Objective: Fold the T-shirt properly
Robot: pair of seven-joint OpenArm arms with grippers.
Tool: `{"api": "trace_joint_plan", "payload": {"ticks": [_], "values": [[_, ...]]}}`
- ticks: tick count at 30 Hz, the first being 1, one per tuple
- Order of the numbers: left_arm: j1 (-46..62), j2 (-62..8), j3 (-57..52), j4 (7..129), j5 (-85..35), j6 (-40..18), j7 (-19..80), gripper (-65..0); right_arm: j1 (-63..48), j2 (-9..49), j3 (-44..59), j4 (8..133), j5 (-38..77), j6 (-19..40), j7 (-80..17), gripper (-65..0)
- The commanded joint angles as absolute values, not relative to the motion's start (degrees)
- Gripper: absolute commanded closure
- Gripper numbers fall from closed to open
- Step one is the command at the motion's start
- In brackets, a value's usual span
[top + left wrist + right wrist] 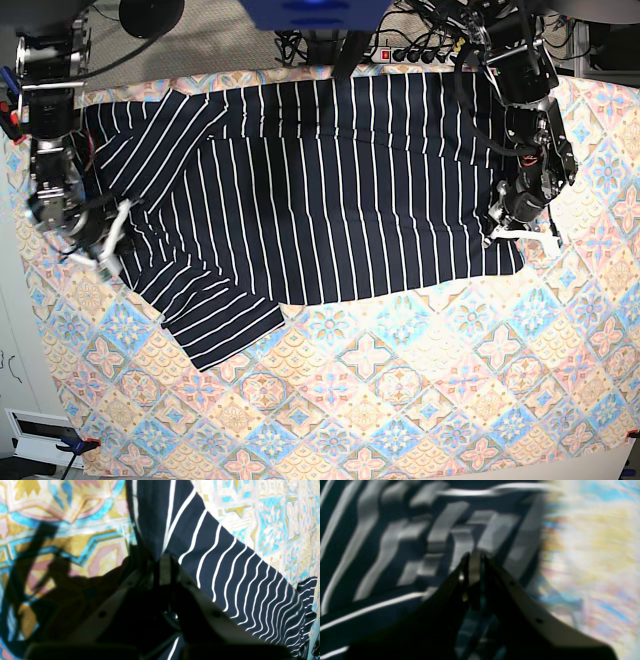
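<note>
We see the T-shirt (320, 190) spread flat over the far half of the table, reaching nearly from the left edge to the right edge, so nothing tall blocks passage above it. The near half of the tablecloth (400, 400) lies bare, with open room along the front edge and both front corners. Two arms crowd the side edges: the right gripper (108, 245) at the left-hand sleeve, the left gripper (520, 232) at the shirt's right-hand edge. Cables (420, 45) clutter the far edge.
</note>
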State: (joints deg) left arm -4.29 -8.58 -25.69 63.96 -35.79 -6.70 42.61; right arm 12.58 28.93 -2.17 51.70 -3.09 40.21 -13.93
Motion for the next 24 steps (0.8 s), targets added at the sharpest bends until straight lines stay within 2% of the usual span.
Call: {"api": "trace_joint_plan", "payload": {"ticks": [1, 4, 6, 12, 15, 24], "values": [[-5.05, -9.1, -25.71, 64.75, -35.47, -6.64, 42.51, 0.0, 14.81, 29.23, -1.98, 52.44, -2.33, 40.0, -12.26, -3.0], [-5.05, -9.01, -25.71, 64.75, -35.56, -6.64, 42.51, 0.0, 18.51, 28.62, -2.07, 50.07, -4.35, 40.0, -12.18, -3.4], [-5.05, -8.92, -25.71, 64.75, -35.56, -6.64, 42.51, 0.0, 20.62, 28.35, -2.07, 47.25, -7.16, 40.0, -12.09, -6.4], [-5.05, -8.92, -25.71, 64.75, -35.82, -6.64, 42.51, 0.0, 24.31, 27.74, -2.07, 39.43, -8.22, 40.0, -7.43, -26.4], [-4.88, -8.92, -25.71, 64.75, -35.82, -6.64, 42.51, 0.0, 25.1, 27.65, -2.07, 36.62, -8.4, 39.16, -6.11, -32.5], [-4.79, -8.92, -25.71, 64.75, -35.91, -6.64, 42.33, 0.0, 28.35, 27.56, -5.05, 31.52, -8.48, 38.81, -2.42, -33.6]]}}
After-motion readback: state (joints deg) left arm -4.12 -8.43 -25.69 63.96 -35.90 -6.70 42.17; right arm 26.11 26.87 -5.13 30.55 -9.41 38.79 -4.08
